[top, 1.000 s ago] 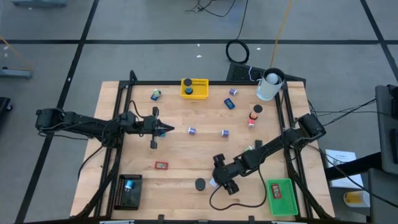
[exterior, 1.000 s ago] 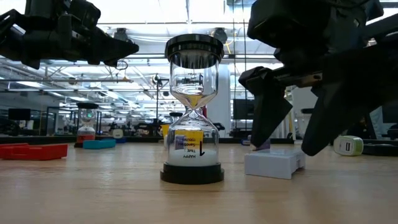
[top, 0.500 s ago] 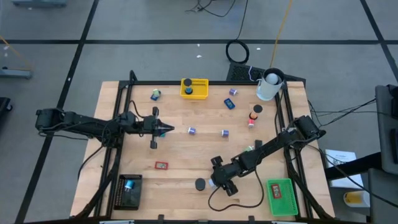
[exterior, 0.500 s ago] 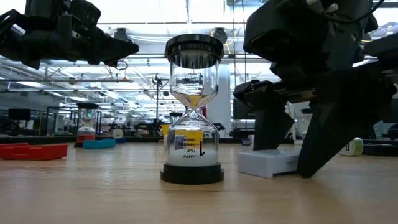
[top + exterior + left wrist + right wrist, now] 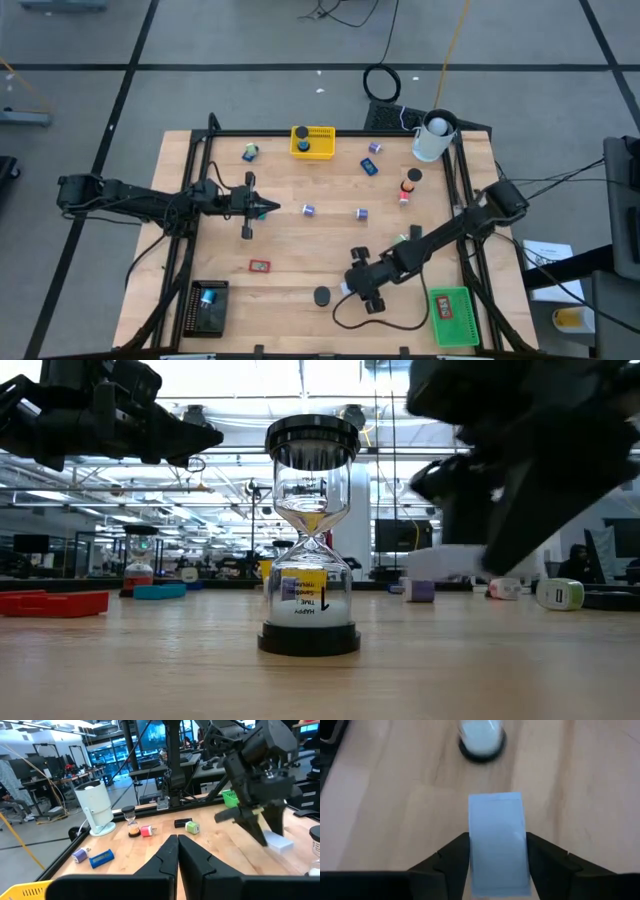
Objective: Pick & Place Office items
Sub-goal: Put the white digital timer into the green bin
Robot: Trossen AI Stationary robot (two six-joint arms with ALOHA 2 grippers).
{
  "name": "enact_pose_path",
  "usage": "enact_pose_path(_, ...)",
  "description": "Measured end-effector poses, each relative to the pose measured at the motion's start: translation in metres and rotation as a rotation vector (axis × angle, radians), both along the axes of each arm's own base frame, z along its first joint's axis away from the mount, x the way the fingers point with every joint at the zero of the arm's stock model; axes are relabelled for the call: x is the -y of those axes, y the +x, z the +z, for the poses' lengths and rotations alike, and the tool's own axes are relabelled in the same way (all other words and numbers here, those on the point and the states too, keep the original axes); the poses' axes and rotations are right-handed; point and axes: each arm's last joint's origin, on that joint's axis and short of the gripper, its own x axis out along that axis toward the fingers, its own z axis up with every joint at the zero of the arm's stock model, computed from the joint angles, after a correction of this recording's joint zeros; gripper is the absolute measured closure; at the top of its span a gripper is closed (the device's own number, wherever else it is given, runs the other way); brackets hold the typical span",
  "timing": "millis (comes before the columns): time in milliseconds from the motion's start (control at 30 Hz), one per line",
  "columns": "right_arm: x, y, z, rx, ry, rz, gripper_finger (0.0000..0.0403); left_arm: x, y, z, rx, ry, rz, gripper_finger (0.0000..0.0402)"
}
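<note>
My right gripper point(image 5: 358, 289) is near the table's near edge and is shut on a small white block point(image 5: 497, 840), which shows above the tabletop in the low view point(image 5: 445, 563). Just to its left a black-capped hourglass point(image 5: 321, 296) stands upright on its lower cap point(image 5: 309, 639). My left gripper point(image 5: 266, 208) hovers shut over the left middle of the table, touching nothing. Other small items lie scattered: a red block point(image 5: 260, 266), a blue block point(image 5: 369, 167), purple pieces point(image 5: 309, 211). My right gripper pinches the white block between its two fingers point(image 5: 454, 857), one on each long side point(image 5: 474, 845). The fingers slant down from the table's right side and lie along the block. The block is lifted clear of the table and sits about level point(image 5: 445, 563).
A yellow tray point(image 5: 313, 141) sits at the far edge, a green tray point(image 5: 452, 316) at the near right corner, a black tray point(image 5: 207, 305) at the near left corner. A white cup point(image 5: 434, 137) stands at the far right. Bare wood lies mid-table.
My right gripper came down over the white block, took hold of it and raised it off the table, shifting slightly toward the right edge. The block, which lay on the wood, now hangs clear above it. The hourglass has stayed in place.
</note>
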Motion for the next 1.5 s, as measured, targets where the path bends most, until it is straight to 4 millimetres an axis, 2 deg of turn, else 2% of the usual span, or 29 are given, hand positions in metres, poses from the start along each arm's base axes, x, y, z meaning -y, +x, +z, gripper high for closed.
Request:
enact_pose_path(100,0.000,-0.012,0.016,-0.029,0.035,-0.064,0.0226,0.000,0.000,0.000,-0.001,-0.007,0.000,0.0373)
enact_pose_path(367,-0.005,-0.063,0.061,-0.176,0.166,-0.259,0.0276,0.000,0.000,0.000,-0.001,-0.015,0.000,0.0371)
enact_pose_path(533,-0.002,-0.098,0.079,-0.309,0.199,-0.405,0.0285,0.000,0.000,0.000,-0.001,-0.015,0.000,0.0371)
enact_pose_path(667,-0.002,-0.114,0.085,-0.310,0.166,-0.468,0.0287,0.000,0.000,0.000,-0.001,-0.015,0.000,0.0371)
enact_pose_path(833,-0.012,-0.113,0.079,-0.330,0.197,-0.497,0.0268,0.000,0.000,0.000,-0.001,-0.018,0.000,0.0371)
enact_pose_path(1033,-0.035,-0.107,0.052,-0.492,0.261,-0.556,0.0220,0.000,0.000,0.000,-0.001,-0.019,0.000,0.0371)
enact_pose_path(1267,-0.051,-0.107,0.023,-0.607,0.200,-0.595,0.0175,0.000,0.000,0.000,-0.002,-0.030,0.000,0.0371)
enact_pose_path(1500,-0.058,-0.110,0.014,-0.621,0.156,-0.590,0.0149,0.000,0.000,0.000,-0.002,-0.029,0.000,0.0371)
